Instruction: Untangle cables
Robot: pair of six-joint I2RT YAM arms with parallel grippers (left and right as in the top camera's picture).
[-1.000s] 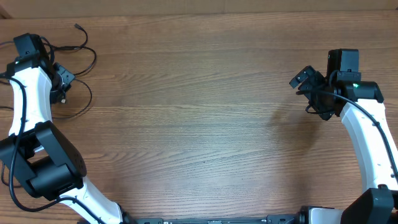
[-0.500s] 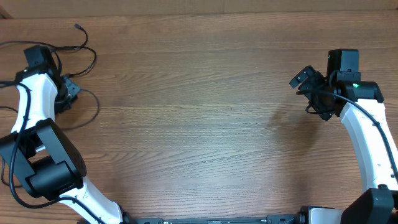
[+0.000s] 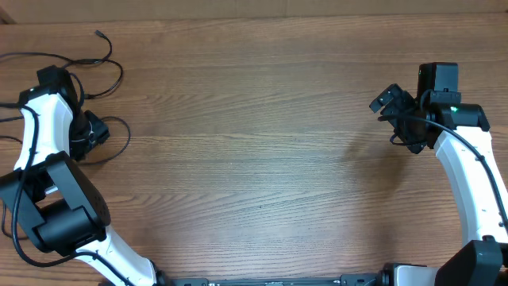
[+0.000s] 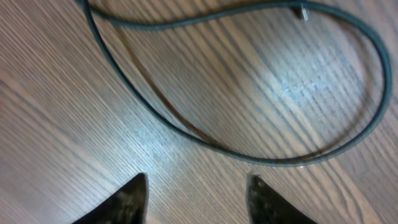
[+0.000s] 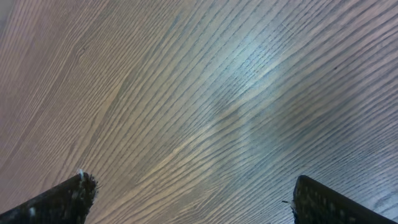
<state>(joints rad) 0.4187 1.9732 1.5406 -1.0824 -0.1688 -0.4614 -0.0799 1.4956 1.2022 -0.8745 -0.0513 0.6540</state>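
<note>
Thin black cables (image 3: 120,76) lie in loose loops at the far left of the wooden table, one plug end near the back edge (image 3: 98,34). A lower loop (image 3: 127,137) curves round my left gripper (image 3: 93,132). In the left wrist view this dark cable (image 4: 186,132) arcs across the wood just beyond my open, empty fingers (image 4: 198,200); it is not between them. My right gripper (image 3: 387,102) hovers at the far right, away from the cables. Its wrist view shows its fingers (image 5: 193,200) wide open over bare wood.
The wooden table (image 3: 254,159) stretches between the two arms. The cables run off the table's left edge (image 3: 6,57). The back edge lies close behind the plug end.
My left gripper has moved toward the front and a little right along the left side. The cable loop beside it has spread further right. The right arm has not moved.
</note>
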